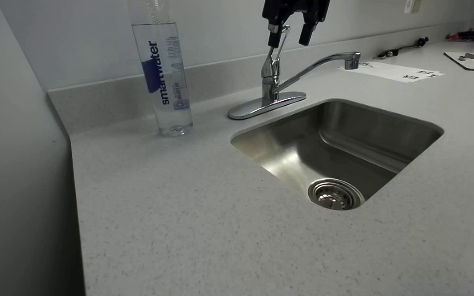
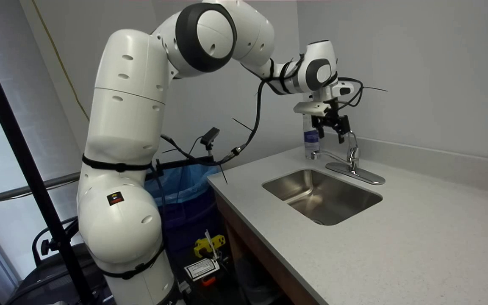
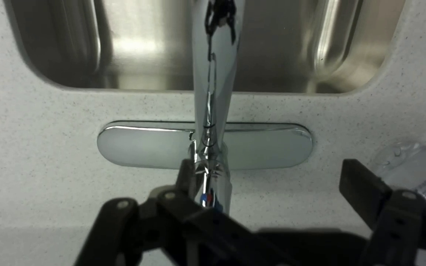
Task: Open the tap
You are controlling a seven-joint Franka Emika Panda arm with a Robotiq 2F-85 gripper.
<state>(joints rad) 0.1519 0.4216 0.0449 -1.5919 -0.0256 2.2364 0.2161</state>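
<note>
— Hand (image 1: 290, 39), black, pointing down over the pale worktop (image 1: 159, 197). Fingers (image 1: 305, 35) spread well apart.

— Touching the lever (image 1: 281, 45)?

— Cannot tell. One finger crosses it by line of sight. Wrist view likewise lays one finger over the tap (image 1: 270, 78), the other well off to the side.

— Position of the tap?

— Back of the worktop. Chrome. Oval base plate (image 3: 268, 147) flat, just beside the edge of the sink (image 1: 372, 127); lever rising steeply on top; long curved spout (image 1: 317, 65) reaching out over the sink.

— And the arm (image 2: 129, 80)?

— White, sharply bent, standing beside the worktop, dark cable (image 2: 259, 106) strapped along its far end.

— Neighbours?

— Clear bottle (image 1: 163, 74), upright on the worktop near the tap, filled to above its blue label (image 1: 151, 76). Round strainer (image 1: 335, 196) in the floor of the sink. Farther along the worktop, a white sheet (image 1: 389, 72) with black printing.
</note>
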